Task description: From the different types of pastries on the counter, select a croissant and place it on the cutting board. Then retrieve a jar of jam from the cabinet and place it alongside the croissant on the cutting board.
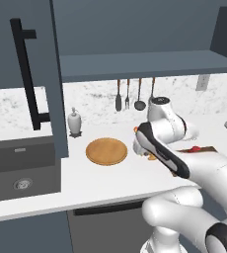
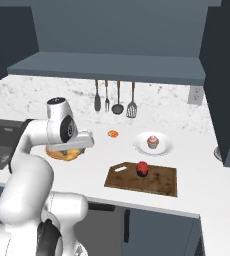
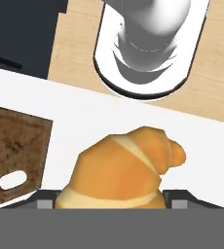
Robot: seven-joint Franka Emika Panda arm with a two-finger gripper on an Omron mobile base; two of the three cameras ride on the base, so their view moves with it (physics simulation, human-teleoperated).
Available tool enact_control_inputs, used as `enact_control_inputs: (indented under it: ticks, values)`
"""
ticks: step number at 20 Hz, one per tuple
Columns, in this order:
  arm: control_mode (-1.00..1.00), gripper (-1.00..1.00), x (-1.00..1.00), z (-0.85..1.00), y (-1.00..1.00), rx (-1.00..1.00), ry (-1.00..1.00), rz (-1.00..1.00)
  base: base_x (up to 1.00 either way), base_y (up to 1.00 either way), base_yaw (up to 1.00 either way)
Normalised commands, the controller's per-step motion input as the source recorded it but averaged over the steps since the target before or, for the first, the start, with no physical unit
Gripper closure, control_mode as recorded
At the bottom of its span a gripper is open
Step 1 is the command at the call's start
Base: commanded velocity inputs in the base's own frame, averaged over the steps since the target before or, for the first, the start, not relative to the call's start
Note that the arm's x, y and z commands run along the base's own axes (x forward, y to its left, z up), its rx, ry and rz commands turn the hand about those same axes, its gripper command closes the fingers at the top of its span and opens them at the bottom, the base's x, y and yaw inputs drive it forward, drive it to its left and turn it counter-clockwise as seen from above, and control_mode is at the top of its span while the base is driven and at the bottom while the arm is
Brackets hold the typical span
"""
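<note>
I see croissant (image 3: 121, 170) clamped between jaws | gripper (image 3: 113, 202) over white counter (image 3: 75, 116) | cutting board (image 3: 14, 151) just beside | jar (image 2: 142, 168) on board

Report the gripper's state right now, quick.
Gripper: closed on the croissant, held between its fingers above the counter, beside the cutting board.
</note>
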Motion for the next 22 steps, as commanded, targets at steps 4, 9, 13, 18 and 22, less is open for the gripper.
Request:
enact_control_inputs:
  ticks: [4,9,13,18,22]
  values:
    - [-1.00,1.00,-0.19,0.42,-0.68,-0.07,0.00,0.00,0.00,0.00,0.00]
    - [-1.00,1.00,0.00,0.58,-0.51,0.00,0.00,0.00,0.00,0.00,0.00]
    - [-1.00,1.00,0.00,0.37,-0.59,0.00,0.00,0.00,0.00,0.00,0.00]
    - [-1.00,1.00,0.00,0.02,-0.25,0.00,-0.01,0.00,0.00,0.00,0.00]
    - [-1.00,1.00,0.01,-0.02,-0.44,0.00,-0.13,0.00,0.00,0.00,0.00]
